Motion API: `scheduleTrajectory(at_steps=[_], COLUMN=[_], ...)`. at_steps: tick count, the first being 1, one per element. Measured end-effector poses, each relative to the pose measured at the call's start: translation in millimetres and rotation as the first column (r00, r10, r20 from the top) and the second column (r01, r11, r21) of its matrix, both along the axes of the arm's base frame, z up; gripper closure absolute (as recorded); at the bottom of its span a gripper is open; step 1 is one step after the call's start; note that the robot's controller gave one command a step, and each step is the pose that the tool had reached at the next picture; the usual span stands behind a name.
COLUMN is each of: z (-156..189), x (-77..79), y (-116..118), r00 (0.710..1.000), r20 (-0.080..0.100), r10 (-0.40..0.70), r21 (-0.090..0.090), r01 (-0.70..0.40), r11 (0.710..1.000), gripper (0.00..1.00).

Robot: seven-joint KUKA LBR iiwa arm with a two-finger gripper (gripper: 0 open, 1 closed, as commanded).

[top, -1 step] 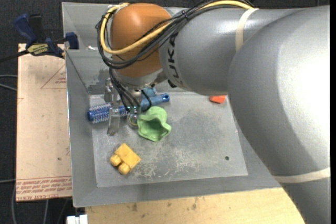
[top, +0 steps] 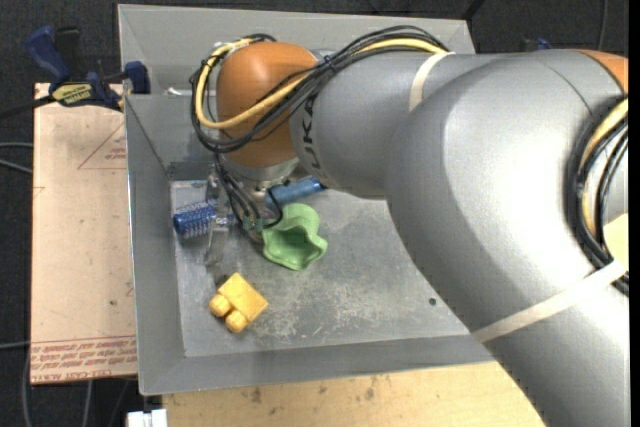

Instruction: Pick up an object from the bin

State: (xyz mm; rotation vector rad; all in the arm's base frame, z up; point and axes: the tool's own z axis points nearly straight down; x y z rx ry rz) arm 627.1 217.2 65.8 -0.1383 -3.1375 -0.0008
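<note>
Looking down into the grey bin (top: 340, 320), we see the big grey arm (top: 480, 165) come in from the right and cover most of the right and far parts of the floor. Its orange cover (top: 255, 95) with the yellow and black cables hides part of the far side, and what lies under the arm we cannot make out.

The end effector (top: 232, 213) is low under this cover, in the left half of the bin. It is dark and mixed with cables, so we cannot tell if it is released or clenched, and we cannot tell if it grasps anything.

Just to its left lies a blue ribbed cylinder (top: 193, 219), close to the left wall and partly behind the metal parts. Just to its right lies a soft green crumpled piece (top: 295, 240); its far edge goes under the wrist. A short blue stick (top: 303, 187) comes out from under the cover, and only its end is visible.

A yellow block (top: 238, 303) lies apart from these, nearer to us, not far from the near left corner. The floor to the right of it, along the near wall, is bare and open.
</note>
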Motion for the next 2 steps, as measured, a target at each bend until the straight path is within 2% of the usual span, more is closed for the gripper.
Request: scheduleTrajectory(at_steps=[1, 2], z=[3.3, 157.8], x=[0.1, 0.9], y=[0.8, 6.5], r00=[1.000, 1.000], r20=[0.001, 0.010], r10=[-0.001, -0.001], r21=[0.001, 0.004], r01=[0.001, 0.001], r11=[1.000, 1.000], gripper=[1.00, 1.00])
